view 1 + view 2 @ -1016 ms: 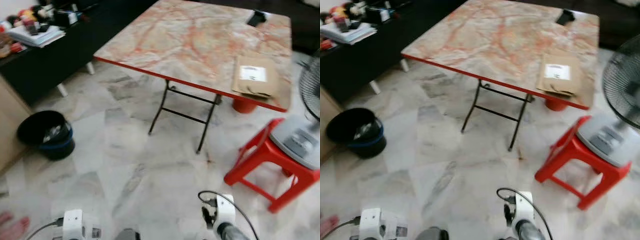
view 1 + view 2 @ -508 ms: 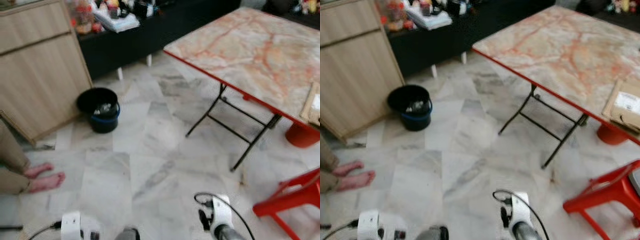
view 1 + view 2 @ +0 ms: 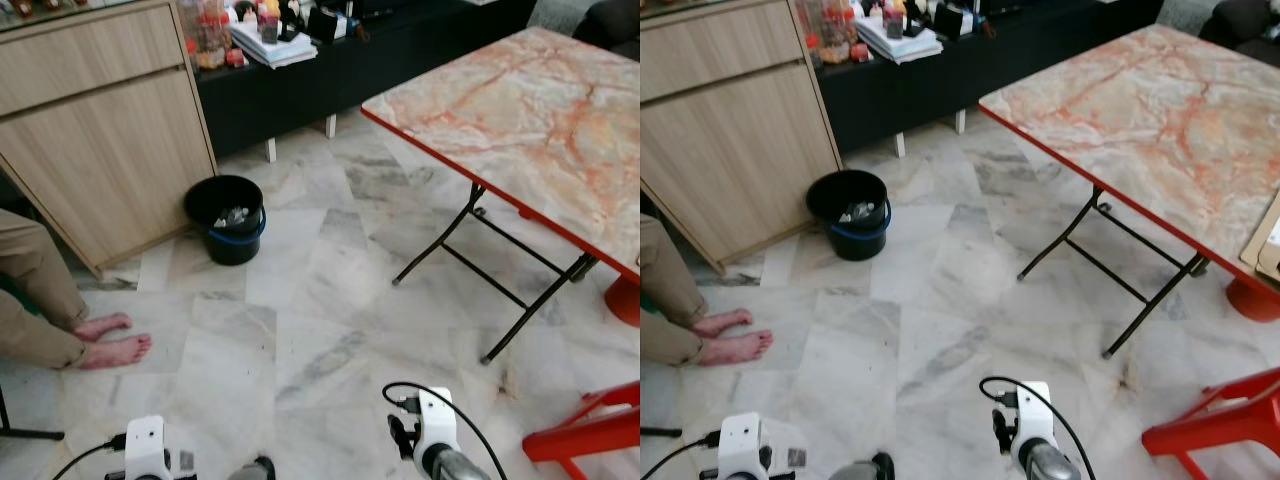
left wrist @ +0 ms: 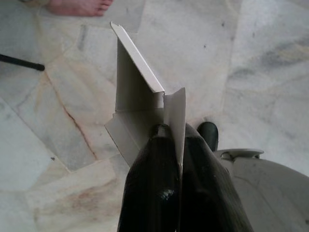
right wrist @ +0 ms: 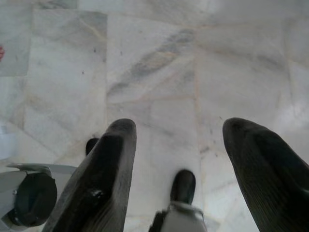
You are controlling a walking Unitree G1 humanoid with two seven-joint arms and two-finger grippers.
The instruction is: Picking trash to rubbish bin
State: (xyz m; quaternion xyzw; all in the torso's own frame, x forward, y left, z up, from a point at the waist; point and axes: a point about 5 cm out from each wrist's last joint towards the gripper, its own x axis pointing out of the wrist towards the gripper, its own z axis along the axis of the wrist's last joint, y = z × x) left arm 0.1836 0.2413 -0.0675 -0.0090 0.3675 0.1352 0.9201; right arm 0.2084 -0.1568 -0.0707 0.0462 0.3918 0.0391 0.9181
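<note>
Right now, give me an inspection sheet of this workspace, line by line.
Surface: grey-veined marble tile floor.
Job's things: folded white cardboard piece pinched in the left gripper; round black rubbish bin with blue band, by the light wooden cabinet, scraps inside.
Clutter: stacked papers and small items on the black low shelf.
Grippers: left shut on the cardboard; right gripper open above the floor, holding nothing.
Cables: black cable looping at the right wrist.
Surroundings: red-edged marble-pattern folding table; red plastic stool; a seated person's bare feet.
</note>
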